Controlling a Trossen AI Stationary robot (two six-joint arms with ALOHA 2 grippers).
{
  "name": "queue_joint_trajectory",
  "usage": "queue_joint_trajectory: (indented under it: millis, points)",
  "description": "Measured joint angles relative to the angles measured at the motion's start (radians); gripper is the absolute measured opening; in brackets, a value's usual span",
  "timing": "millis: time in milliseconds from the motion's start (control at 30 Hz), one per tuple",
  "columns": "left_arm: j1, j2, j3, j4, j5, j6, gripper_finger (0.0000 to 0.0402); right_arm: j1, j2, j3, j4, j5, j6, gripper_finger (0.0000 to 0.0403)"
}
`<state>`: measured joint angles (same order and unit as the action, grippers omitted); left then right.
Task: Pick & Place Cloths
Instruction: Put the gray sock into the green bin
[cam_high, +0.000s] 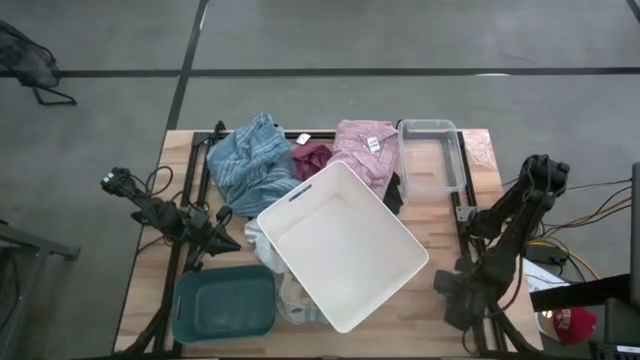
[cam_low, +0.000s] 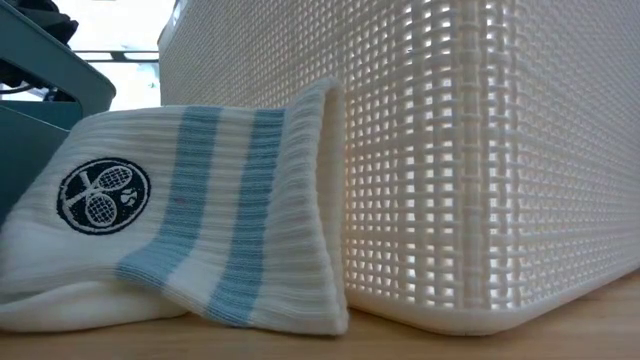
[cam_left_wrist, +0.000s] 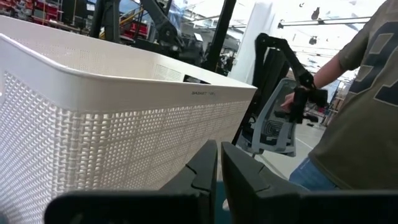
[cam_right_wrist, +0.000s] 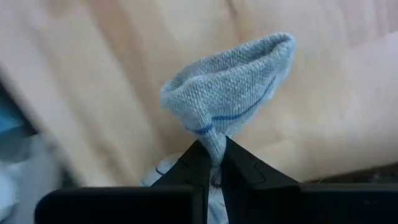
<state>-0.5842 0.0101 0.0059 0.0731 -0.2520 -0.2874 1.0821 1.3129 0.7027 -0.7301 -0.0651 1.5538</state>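
Right gripper (cam_right_wrist: 211, 152): fingers pinched together on a small grey cloth (cam_right_wrist: 233, 87) with a thin blue line, bunched into a loop above the wooden table (cam_right_wrist: 124, 56). In the high view this gripper (cam_high: 462, 297) sits at the near right edge of the table, the held cloth too small to make out there. Left gripper (cam_left_wrist: 217, 168): fingers together, holding nothing, beside the white lattice basket (cam_high: 342, 243) at centre.

The basket hides part of the white cloth (cam_high: 292, 297) under its near corner; the low view shows a white ribbed sock (cam_low: 180, 220) with pale blue stripes against its wall. Blue striped cloth (cam_high: 250, 155), maroon cloth (cam_high: 312, 157) and pink cloth (cam_high: 362, 148) lie along the far edge, beside a clear bin (cam_high: 432, 155). A teal bin (cam_high: 224, 303) stands near left. A person's sleeve (cam_left_wrist: 367, 99) is cut off beyond the table.
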Motion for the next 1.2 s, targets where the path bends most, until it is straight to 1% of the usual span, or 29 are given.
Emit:
queue_joint_trajectory:
  millis: [100,233,300,400,467,533,633,800,867,933,1033,1133,1200]
  points:
    - [0.0,0.0,0.0,-0.002,0.0,0.0,0.0028,0.0,-0.089,0.014,-0.022,0.0,0.055,0.0014]
    - [0.0,0.0,0.0,-0.002,0.0,-0.009,0.0028,0.0,-0.215,0.063,-0.108,0.011,0.122,0.0013]
    - [0.0,0.0,0.0,-0.002,0.0,-0.014,0.0028,0.0,-0.278,0.09,-0.135,0.012,0.126,0.0013]
    - [0.0,0.0,0.0,-0.003,0.0,-0.015,0.0028,-0.002,-0.367,0.143,-0.128,0.013,0.127,0.0012]
    - [0.0,0.0,0.0,-0.003,-0.002,-0.016,0.0028,-0.002,-0.41,0.182,-0.132,0.03,0.141,0.0012]
    - [0.0,0.0,0.0,-0.001,-0.03,-0.012,0.0028,-0.002,-0.439,0.226,-0.135,0.072,0.153,0.0012]
    - [0.0,0.0,0.0,0.065,-0.09,-0.029,0.0028,-0.013,-0.474,0.305,-0.167,0.168,0.156,0.0012]
    - [0.0,0.0,0.0,0.284,-0.207,-0.133,0.0028,-0.092,-0.488,0.47,-0.27,0.295,0.115,0.0012]
    - [0.0,0.0,0.0,0.382,-0.286,-0.117,0.0028,-0.127,-0.488,0.535,-0.266,0.357,0.049,0.0012]
    - [0.0,0.0,-0.001,0.498,-0.388,-0.096,0.0028,-0.161,-0.48,0.597,-0.256,0.431,-0.035,0.0012]
    - [0.0,0.0,-0.001,0.661,-0.528,-0.151,0.0028,-0.216,-0.461,0.679,-0.255,0.537,-0.182,0.0012]
    - [0.0,0.001,-0.001,0.729,-0.654,-0.142,0.0028,-0.277,-0.441,0.736,-0.255,0.591,-0.292,0.0012]
    - [0.0,0.011,-0.001,0.727,-0.682,-0.141,0.0028,-0.33,-0.423,0.762,-0.255,0.593,-0.363,0.0012]
